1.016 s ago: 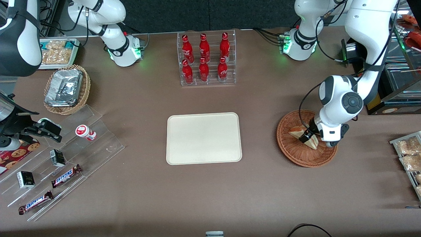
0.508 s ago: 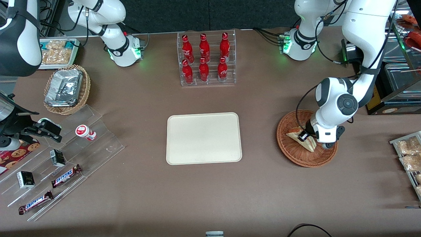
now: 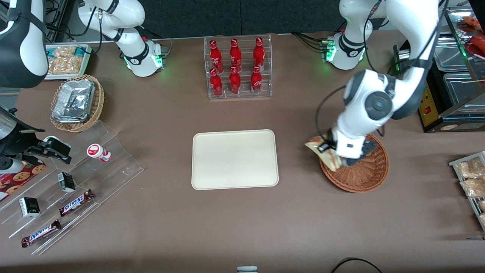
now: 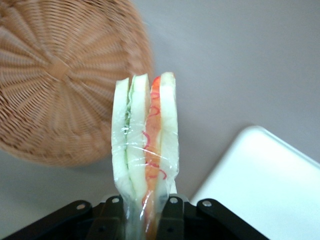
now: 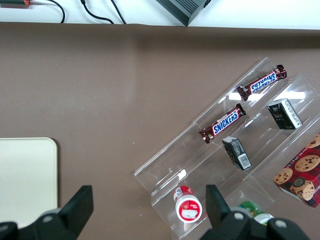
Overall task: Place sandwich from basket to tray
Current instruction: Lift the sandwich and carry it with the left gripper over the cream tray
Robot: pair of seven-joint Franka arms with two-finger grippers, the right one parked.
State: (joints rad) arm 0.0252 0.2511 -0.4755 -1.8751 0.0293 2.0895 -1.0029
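My left gripper [image 3: 326,148] is shut on the plastic-wrapped sandwich [image 3: 329,154] and holds it in the air above the basket's rim on the tray's side. In the left wrist view the sandwich [image 4: 146,140] stands on edge between the fingers [image 4: 171,216], white bread with green and red-orange layers. The reddish-brown wicker basket [image 3: 365,174] is below it and shows nothing inside; it also shows in the left wrist view [image 4: 60,75]. The cream tray [image 3: 235,159] lies bare at the table's middle, its corner in the left wrist view [image 4: 270,185].
A clear rack of red bottles [image 3: 237,68] stands farther from the camera than the tray. A tan basket with foil packs [image 3: 75,102] and an acrylic stand with Snickers bars [image 3: 75,203] lie toward the parked arm's end. Snack packs [image 3: 470,178] lie at the working arm's end.
My left gripper has risen out of the basket with the sandwich in it and moved toward the tray, to above the basket's rim.
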